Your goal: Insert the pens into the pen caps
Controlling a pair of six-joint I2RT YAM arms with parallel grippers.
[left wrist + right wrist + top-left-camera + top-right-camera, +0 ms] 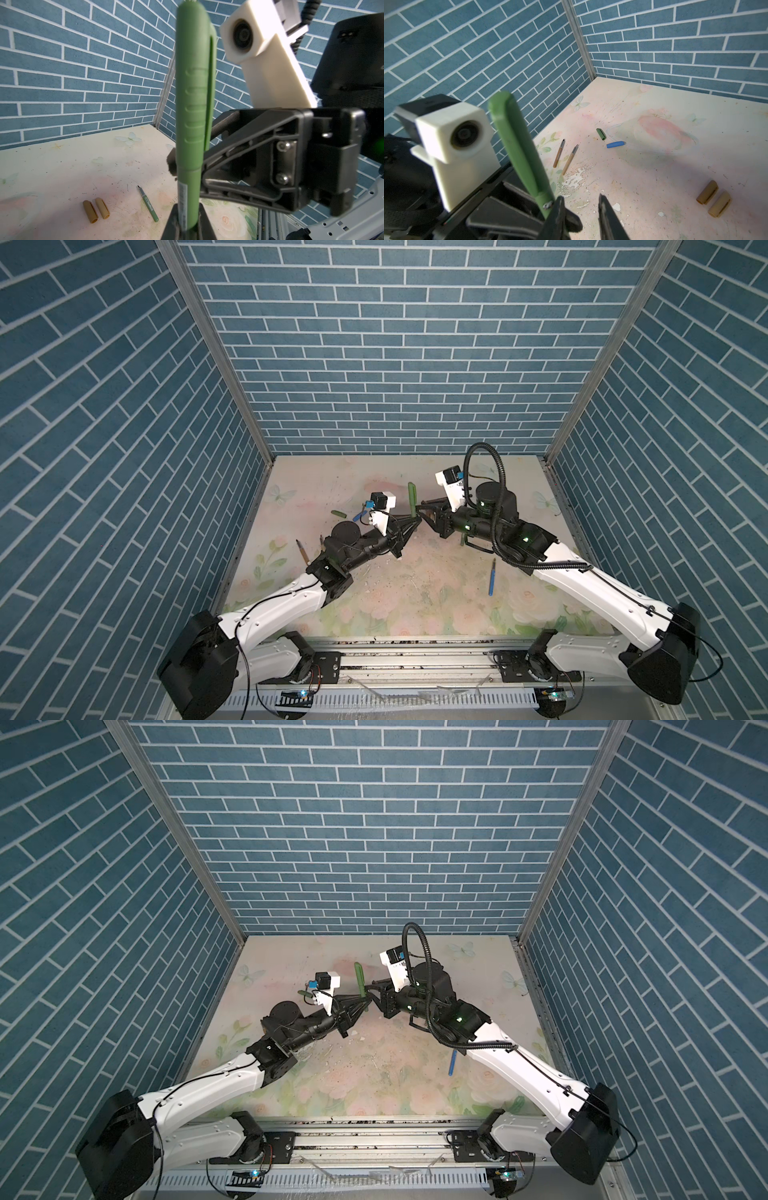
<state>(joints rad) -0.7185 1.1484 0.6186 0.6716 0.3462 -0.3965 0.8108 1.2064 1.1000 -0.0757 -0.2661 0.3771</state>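
Observation:
A green pen [188,197] with a green pen cap [193,72] on its upper end stands upright above the table's middle, seen in both top views [412,499] [359,979]. My left gripper [188,220] is shut on the pen's lower barrel. My right gripper [580,199] is open just beside the pen [519,149], which lies outside its fingers, with nothing between them. On the table lie a green cap [600,134], a blue cap [615,144], an orange-brown pen [559,153], a tan pen [570,160], an amber cap [707,192] and a tan cap [719,204].
A blue pen [492,577] lies right of centre near the right arm. A second green pen [148,204] lies uncapped on the table. Blue brick walls [395,364] close in three sides. The floral table top [395,605] has flaked patches.

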